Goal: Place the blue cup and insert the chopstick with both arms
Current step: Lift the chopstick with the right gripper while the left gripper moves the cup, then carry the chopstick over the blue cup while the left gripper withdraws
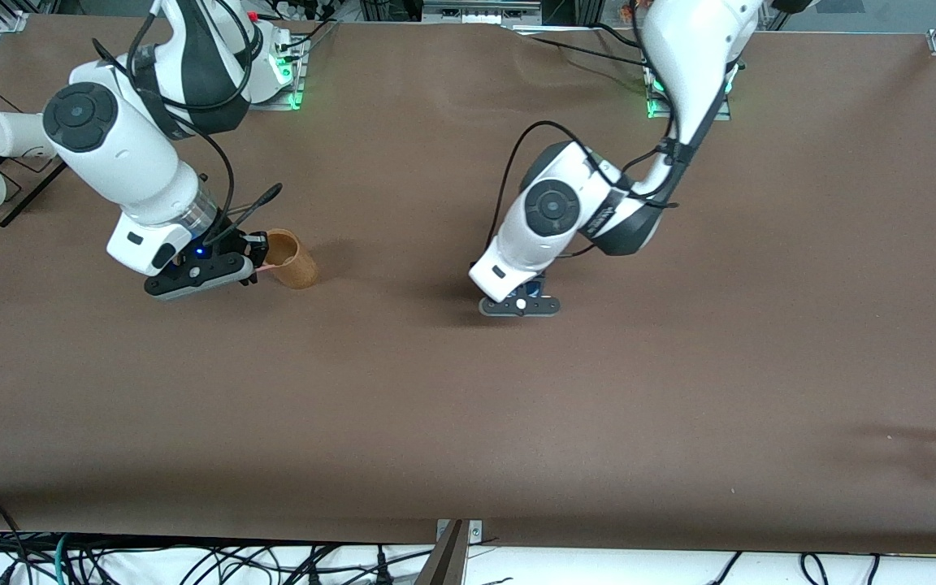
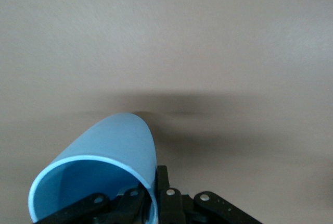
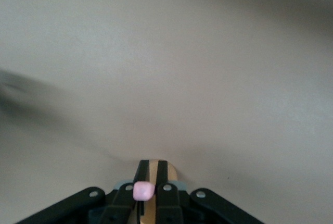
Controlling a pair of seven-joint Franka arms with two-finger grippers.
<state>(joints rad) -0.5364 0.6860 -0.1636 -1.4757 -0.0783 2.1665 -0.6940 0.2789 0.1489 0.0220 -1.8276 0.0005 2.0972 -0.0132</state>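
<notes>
the left gripper [image 1: 519,305], over the middle of the brown surface [image 1: 468,422], has its jaws clenched on the wall of the blue cup [image 2: 99,174] (the front view hides the cup under the wrist). the step in hand looks like setting that cup down: lower it straight, base flat, and release only once it stands. higher above the surface, toward the right arm's end, the right gripper [image 1: 250,262] grasps the pink chopstick [image 3: 143,190] beside the tan cylinder [image 1: 292,259]; it should wait, stick vertical, until the cup is steady.
</notes>
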